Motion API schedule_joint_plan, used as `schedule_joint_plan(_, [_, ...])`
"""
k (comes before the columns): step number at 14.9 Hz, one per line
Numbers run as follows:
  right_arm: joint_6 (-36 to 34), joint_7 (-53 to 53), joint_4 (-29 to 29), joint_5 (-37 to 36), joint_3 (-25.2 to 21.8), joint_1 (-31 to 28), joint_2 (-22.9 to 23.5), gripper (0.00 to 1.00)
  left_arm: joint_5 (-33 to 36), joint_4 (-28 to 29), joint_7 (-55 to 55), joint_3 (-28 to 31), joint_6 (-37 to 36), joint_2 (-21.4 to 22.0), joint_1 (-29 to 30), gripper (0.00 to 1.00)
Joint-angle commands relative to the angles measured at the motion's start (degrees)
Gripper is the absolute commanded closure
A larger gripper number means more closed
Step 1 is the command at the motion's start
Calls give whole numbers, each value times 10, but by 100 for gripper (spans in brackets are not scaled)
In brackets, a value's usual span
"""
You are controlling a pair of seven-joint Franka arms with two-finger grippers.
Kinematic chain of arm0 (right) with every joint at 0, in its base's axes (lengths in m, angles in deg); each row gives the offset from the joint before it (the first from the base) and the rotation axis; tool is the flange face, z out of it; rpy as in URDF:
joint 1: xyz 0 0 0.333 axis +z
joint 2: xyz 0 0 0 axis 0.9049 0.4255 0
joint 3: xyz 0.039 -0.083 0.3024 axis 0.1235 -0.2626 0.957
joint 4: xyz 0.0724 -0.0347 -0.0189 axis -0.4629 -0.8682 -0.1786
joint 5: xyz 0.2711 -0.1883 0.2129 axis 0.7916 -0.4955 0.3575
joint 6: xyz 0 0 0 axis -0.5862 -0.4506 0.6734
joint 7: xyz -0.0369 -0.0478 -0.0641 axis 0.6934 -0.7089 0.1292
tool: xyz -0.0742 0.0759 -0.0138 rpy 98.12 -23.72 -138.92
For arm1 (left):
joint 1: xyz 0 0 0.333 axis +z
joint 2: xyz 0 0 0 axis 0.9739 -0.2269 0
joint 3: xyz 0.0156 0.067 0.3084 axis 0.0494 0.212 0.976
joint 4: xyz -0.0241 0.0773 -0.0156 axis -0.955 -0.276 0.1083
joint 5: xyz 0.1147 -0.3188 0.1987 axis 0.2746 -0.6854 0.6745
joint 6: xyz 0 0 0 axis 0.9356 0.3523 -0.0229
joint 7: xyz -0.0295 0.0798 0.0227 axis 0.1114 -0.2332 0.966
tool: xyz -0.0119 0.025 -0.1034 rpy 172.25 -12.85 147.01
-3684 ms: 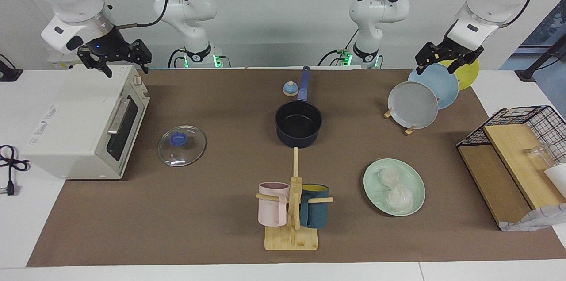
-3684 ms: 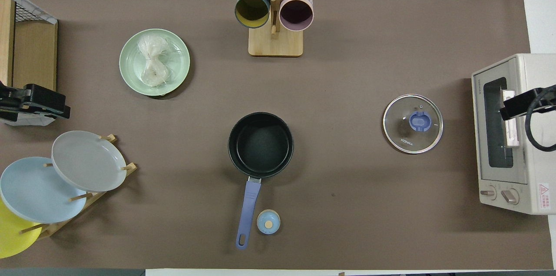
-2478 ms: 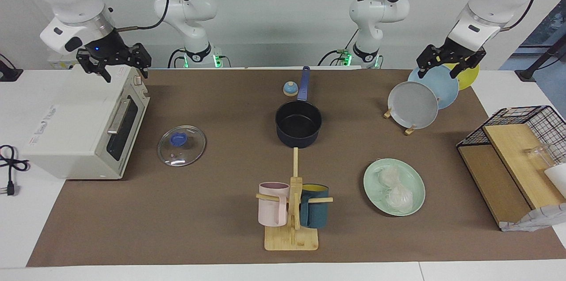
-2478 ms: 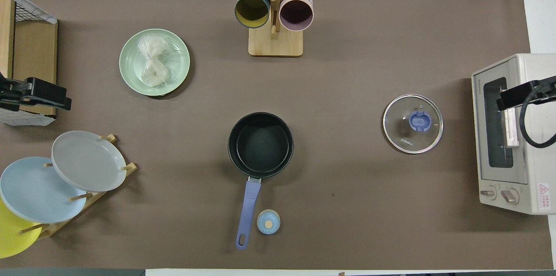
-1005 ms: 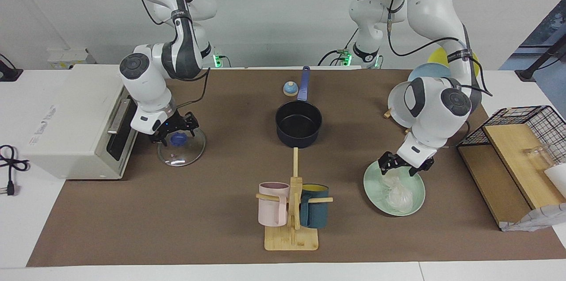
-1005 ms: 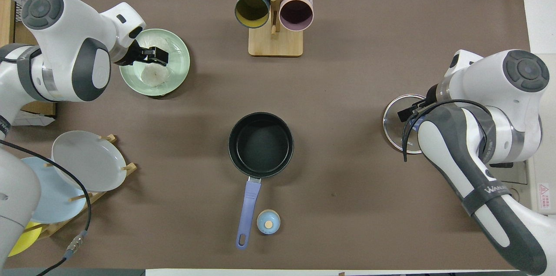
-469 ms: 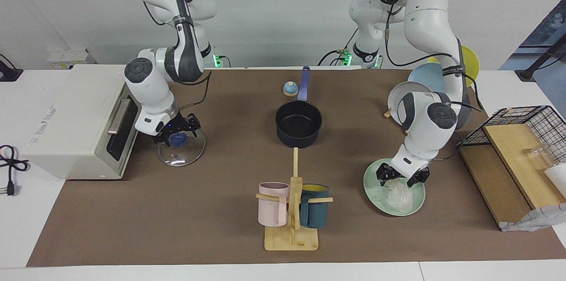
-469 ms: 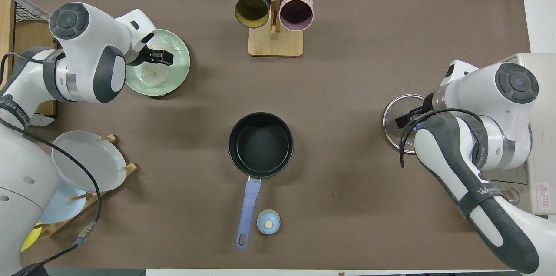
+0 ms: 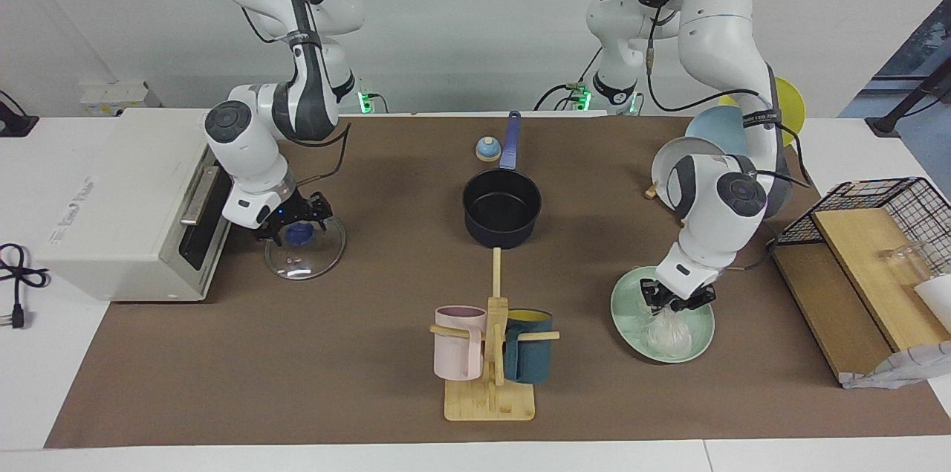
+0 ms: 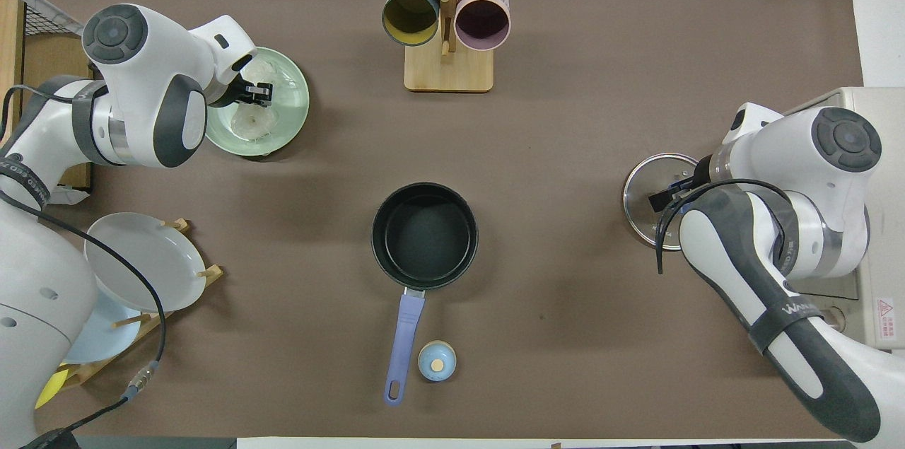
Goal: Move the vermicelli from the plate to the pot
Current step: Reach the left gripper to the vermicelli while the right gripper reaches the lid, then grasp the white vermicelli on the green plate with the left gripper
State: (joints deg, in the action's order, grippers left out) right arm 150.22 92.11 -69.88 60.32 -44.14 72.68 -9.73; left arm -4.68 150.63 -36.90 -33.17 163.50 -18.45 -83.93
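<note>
The vermicelli [image 9: 669, 331] [image 10: 249, 122], a white translucent bundle, lies on the mint-green plate [image 9: 622, 308] [image 10: 293, 109] toward the left arm's end of the table. My left gripper [image 9: 674, 301] [image 10: 263, 92] is down on the plate, shut on the bundle's middle. The dark navy pot [image 9: 501, 208] [image 10: 424, 235] stands empty mid-table, its blue handle pointing toward the robots. My right gripper [image 9: 295, 227] [image 10: 664, 198] hangs open low over the blue knob [image 9: 299, 233] of the glass lid [image 9: 306, 258] [image 10: 638, 184].
A mug tree [image 9: 490, 353] with two mugs stands farther from the robots than the pot. A plate rack with a grey plate [image 10: 141, 261] is near the left arm, a toaster oven [image 9: 126, 204] beside the lid, a wire basket [image 9: 862, 249] past the mint plate.
The left gripper came down onto the vermicelli and closed on it. The right gripper came down, still open, to just above the lid knob.
</note>
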Motion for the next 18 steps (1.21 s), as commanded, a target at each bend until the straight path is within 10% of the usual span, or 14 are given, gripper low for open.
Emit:
schedule_joint_plan(1, [15,21,-18,13,2,-6,-10,5,8,-33,-6,3,-45,3,-2,100])
schedule_joint_plan(12, [15,21,-21,14,1,-7,-11,14,-139,-52,87,-2,-333,190,-1,100])
schedule_joint_plan(18, [14,24,-21,13,1,-8,-12,19,-157,17,242,-9,-394,284,-128,100])
